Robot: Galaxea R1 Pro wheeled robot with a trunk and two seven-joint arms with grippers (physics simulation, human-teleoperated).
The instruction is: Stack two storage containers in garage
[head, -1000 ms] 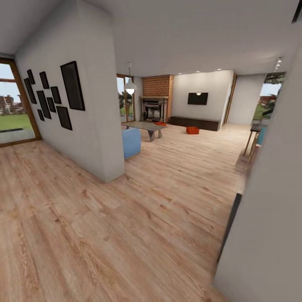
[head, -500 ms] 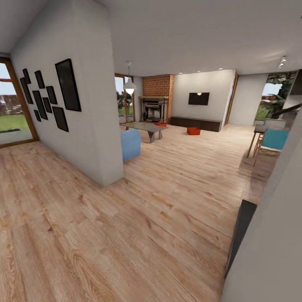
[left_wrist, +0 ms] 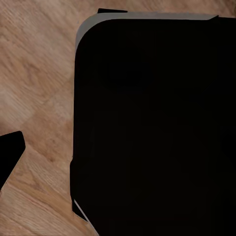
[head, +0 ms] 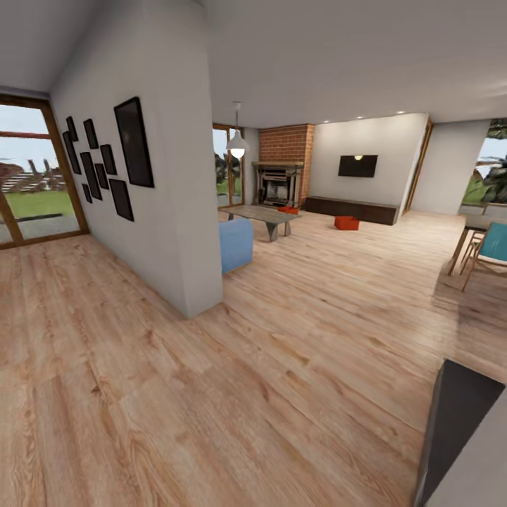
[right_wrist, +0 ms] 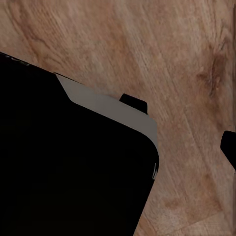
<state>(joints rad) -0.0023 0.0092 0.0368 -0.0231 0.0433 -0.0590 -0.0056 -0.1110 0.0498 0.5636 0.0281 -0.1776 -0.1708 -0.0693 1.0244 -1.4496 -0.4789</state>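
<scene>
Far across the living room's light wood plank floor [head: 303,331], one orange-red storage container [head: 346,223] sits in front of the long dark low cabinet [head: 352,208]. The second storage container [head: 287,210] rests by the red brick fireplace [head: 282,179], just behind the low coffee table [head: 262,215]. Both are small and distant. In the left wrist view a dark fingertip [left_wrist: 10,155] hangs over plank floor beside the robot's black base [left_wrist: 152,128]. The right wrist view has another dark fingertip [right_wrist: 229,147] at its edge, next to the same black base [right_wrist: 69,167]. Nothing is held.
A white partition wall [head: 176,211] with black picture frames juts out on the left, a blue armchair [head: 236,243] beyond its end. A blue chair [head: 493,246] and table stand at the right. A dark panel [head: 458,422] fills the near right corner.
The camera has advanced and turned. The near right wall has slid almost out of the picture, and the blue chair and the left glass door show more fully. The containers have not moved.
</scene>
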